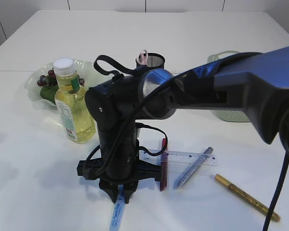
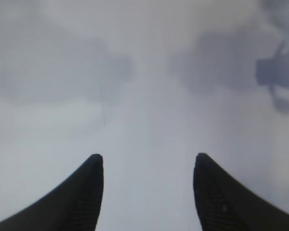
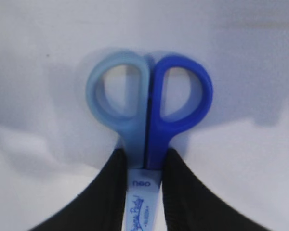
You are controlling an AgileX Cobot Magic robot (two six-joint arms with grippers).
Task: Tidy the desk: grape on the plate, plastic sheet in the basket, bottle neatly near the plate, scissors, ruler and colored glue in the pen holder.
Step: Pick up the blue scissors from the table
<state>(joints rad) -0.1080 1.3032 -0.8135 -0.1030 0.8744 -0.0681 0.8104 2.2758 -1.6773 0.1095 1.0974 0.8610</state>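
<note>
The scissors [image 3: 135, 139], with one light-blue and one dark-blue handle, lie flat on the white table. My right gripper [image 3: 144, 153] is shut on their neck just below the handles, and the sheathed blade [image 1: 116, 216] sticks out under my right gripper [image 1: 118, 190]. Bare table fills the view around my open left gripper [image 2: 148, 156]. The bottle [image 1: 74, 103] of yellow liquid stands upright next to the plate [image 1: 36, 86], which holds the grape [image 1: 48, 79]. The clear ruler [image 1: 195, 157] and three glue pens, red [image 1: 164, 166], silver [image 1: 195, 167] and gold [image 1: 248, 197], lie right of the gripper. The plastic sheet is not in view.
The black mesh pen holder [image 1: 154, 60] stands at the back centre with something pink in it. A pale green basket [image 1: 226, 114] sits at the right, partly hidden by my right arm [image 1: 241, 77], which reaches across from the right.
</note>
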